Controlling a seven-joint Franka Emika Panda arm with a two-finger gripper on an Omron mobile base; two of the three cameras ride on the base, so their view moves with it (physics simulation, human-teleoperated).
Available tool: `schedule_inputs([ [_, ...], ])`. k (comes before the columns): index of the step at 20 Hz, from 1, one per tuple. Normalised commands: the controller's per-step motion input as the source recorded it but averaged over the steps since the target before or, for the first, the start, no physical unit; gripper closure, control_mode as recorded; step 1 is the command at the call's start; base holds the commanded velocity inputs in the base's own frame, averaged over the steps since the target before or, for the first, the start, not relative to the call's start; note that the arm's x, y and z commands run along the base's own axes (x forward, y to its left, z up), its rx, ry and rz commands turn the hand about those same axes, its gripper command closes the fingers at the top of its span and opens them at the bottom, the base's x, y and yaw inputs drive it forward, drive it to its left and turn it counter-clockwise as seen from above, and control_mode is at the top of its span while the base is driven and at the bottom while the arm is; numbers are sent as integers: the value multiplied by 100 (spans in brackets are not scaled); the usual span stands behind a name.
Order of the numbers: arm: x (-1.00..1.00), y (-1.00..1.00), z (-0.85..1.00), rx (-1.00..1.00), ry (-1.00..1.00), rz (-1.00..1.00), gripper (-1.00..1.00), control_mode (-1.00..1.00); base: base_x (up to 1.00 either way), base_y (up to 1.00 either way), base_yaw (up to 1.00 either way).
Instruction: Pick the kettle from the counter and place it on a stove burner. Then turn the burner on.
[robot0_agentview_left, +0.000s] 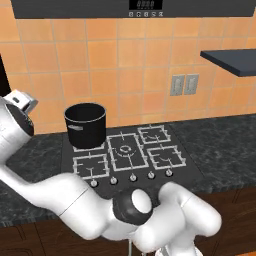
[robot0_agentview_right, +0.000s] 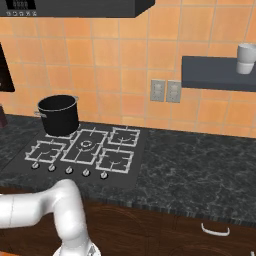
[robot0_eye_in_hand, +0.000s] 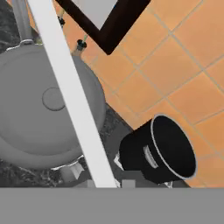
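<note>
1. In the hand view, the end effector is pressed together on the kettle's thin arched handle (robot0_eye_in_hand: 74, 100), which crosses the frame as a pale bar.
2. The grey kettle (robot0_eye_in_hand: 43, 109) hangs just below, above the dark marbled counter (robot0_eye_in_hand: 118, 127).
3. Beyond stands the black pot (robot0_eye_in_hand: 159, 148) on the stove (robot0_agentview_left: 130, 155).
4. Orange wall tiles (robot0_eye_in_hand: 183, 65) back everything.

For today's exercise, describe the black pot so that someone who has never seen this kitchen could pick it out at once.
Find the hob set into the dark counter below the orange tiled wall. The pot stands on its back left burner, tall, black, cylindrical and lidless, with small side handles. In the hand view the kettle beside it is grey, squat and rounded.
</note>
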Motion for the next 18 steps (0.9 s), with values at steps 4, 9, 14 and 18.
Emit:
schedule_inputs([
  [4,0,-100,36,30,-35,-3,100,-100,0,0,0],
  [9,0,-100,75,30,-32,0,100,-100,0,0,0],
  [14,0,-100,100,35,-8,-8,100,-100,0,0,0],
  [18,-3,-100,78,34,8,-24,100,-100,0,0,0],
])
